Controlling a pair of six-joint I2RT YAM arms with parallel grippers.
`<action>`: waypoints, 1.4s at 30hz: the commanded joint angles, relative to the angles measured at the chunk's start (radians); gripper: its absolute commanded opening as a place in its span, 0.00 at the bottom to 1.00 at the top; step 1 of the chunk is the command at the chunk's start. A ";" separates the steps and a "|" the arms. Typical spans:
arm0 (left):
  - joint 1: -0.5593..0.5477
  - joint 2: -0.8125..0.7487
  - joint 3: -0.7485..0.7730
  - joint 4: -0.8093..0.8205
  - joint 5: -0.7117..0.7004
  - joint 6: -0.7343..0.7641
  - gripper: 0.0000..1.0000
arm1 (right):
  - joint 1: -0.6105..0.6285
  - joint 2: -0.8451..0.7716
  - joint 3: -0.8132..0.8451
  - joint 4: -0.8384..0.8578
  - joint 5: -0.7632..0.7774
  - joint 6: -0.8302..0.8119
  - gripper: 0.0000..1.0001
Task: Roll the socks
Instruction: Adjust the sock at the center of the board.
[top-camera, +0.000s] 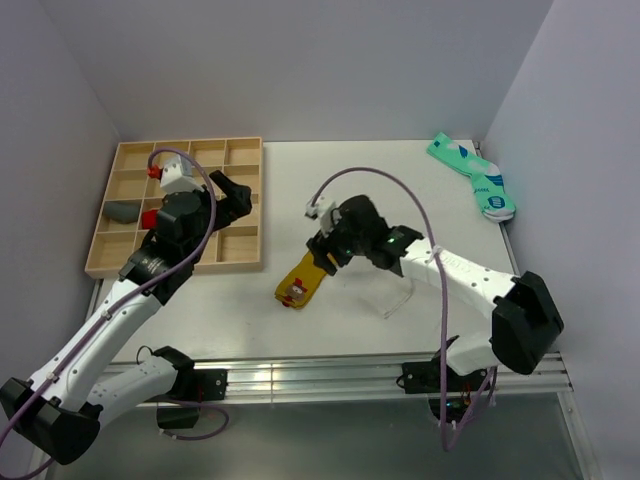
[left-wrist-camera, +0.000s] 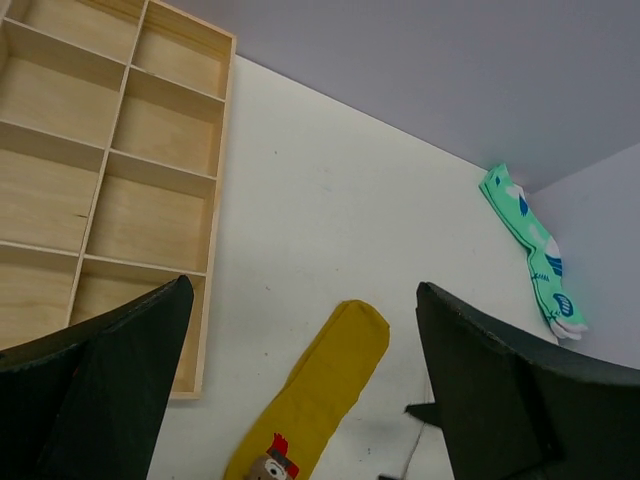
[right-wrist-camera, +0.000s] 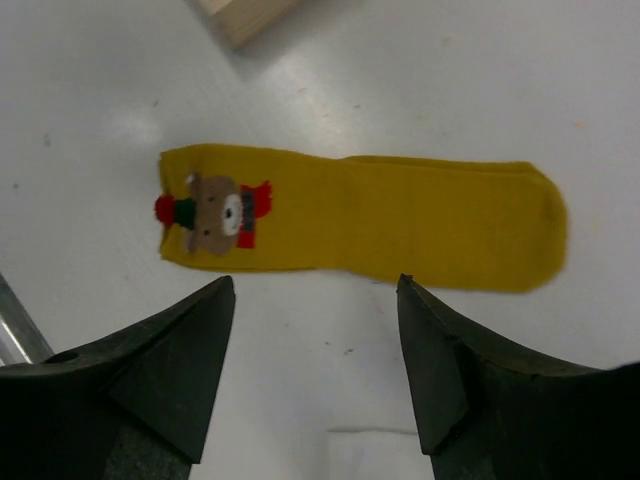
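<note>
The mustard-yellow sock (top-camera: 300, 283) lies flat and unrolled on the white table, its red-and-white bear mark at the near end. It also shows in the left wrist view (left-wrist-camera: 320, 395) and the right wrist view (right-wrist-camera: 380, 215). My right gripper (top-camera: 324, 252) hovers open and empty well above the sock's far end; in the right wrist view (right-wrist-camera: 315, 290) the jaws stand wide apart beside the sock's long edge. A faint white sock (top-camera: 388, 292) lies right of the yellow one, hard to tell from the table. My left gripper (top-camera: 236, 200) is open and empty over the tray's right side.
A wooden compartment tray (top-camera: 240, 150) sits at the back left, with a grey bundle (top-camera: 122, 211) and red bundles in its left cells. Teal patterned socks (top-camera: 472, 175) lie at the back right corner and also show in the left wrist view (left-wrist-camera: 530, 250). Walls enclose the table.
</note>
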 joint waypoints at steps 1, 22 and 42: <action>-0.004 -0.033 0.076 -0.020 -0.045 -0.011 1.00 | 0.129 0.065 0.018 0.027 0.086 0.020 0.71; -0.001 -0.027 0.105 -0.020 -0.013 0.020 1.00 | 0.407 0.352 0.113 0.039 0.220 0.023 0.63; 0.020 0.041 0.053 0.045 0.050 0.043 0.99 | 0.444 0.438 0.117 0.065 0.252 0.008 0.44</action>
